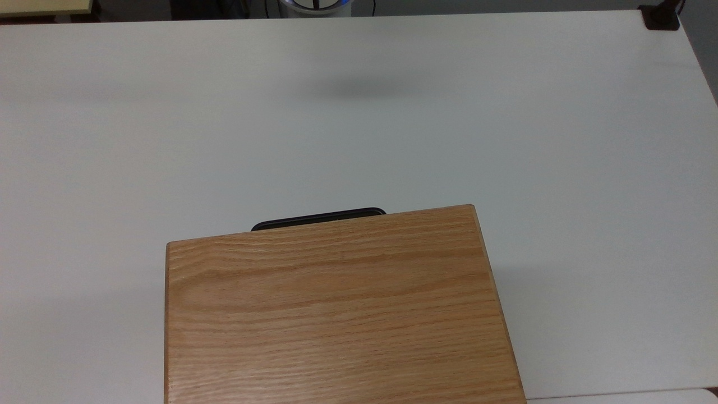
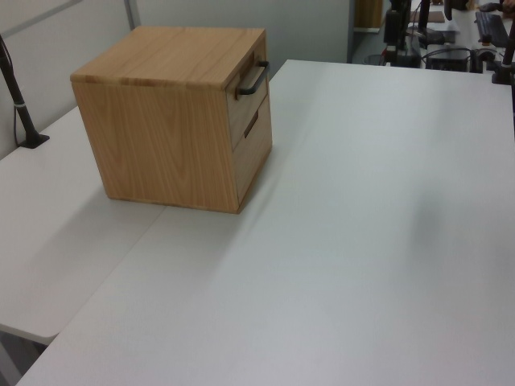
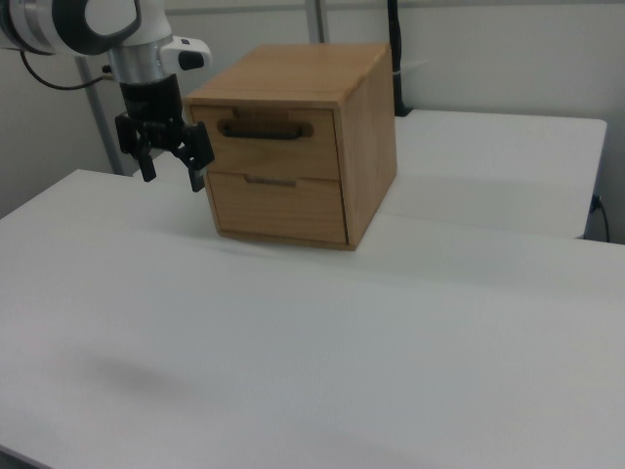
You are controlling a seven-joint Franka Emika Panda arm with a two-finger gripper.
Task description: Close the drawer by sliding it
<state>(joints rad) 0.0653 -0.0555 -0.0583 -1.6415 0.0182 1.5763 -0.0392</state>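
The oak cabinet (image 3: 293, 73) stands on the white table (image 3: 293, 352). Its upper drawer (image 3: 283, 151) sits flush with the cabinet front, and the thin black handle (image 3: 264, 129) runs across it. From the top view the handle (image 1: 318, 217) pokes out past the cabinet top (image 1: 336, 314). The left view gives the drawer front (image 2: 246, 108) and its handle (image 2: 253, 79) side-on. My gripper (image 3: 173, 176) hangs open in the right view's upper left, in front of the cabinet's left edge, with nothing between its fingers and apart from the handle.
A lower drawer (image 3: 278, 208) below is also flush. A black post (image 2: 16, 96) stands at the left view's left edge. The robot base (image 1: 314, 4) is at the top view's top edge. Broad bare table lies ahead of the cabinet.
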